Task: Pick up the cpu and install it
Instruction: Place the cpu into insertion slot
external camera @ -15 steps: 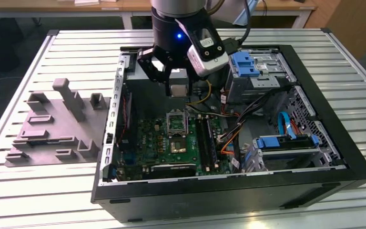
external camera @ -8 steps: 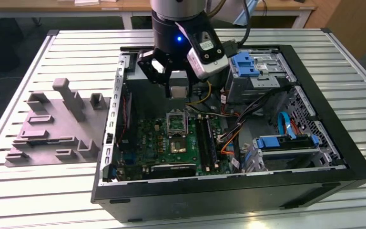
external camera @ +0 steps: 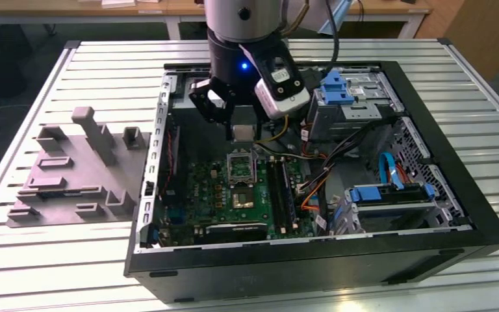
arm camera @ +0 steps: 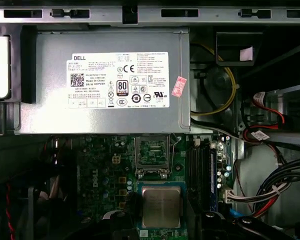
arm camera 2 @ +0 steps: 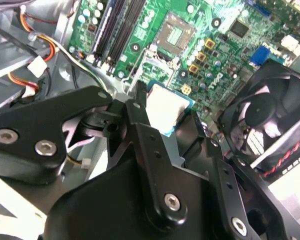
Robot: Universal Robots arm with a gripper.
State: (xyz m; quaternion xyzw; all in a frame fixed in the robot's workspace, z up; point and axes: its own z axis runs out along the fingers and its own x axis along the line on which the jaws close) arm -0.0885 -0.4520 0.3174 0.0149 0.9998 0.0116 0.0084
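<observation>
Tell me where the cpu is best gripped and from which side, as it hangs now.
By two opposite edges, from straight above. The cpu is a thin flat square, seemingly level over the motherboard, so only its edges give purchase; the gripper is shut on it that way, its underside free toward the open socket.

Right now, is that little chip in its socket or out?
Out. The gripper holds the cpu above the motherboard; the socket beneath lies empty.

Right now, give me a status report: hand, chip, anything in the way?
Hand shut on chip, over the green board. Socket empty, chip not yet in it. Nothing seen between them.
</observation>
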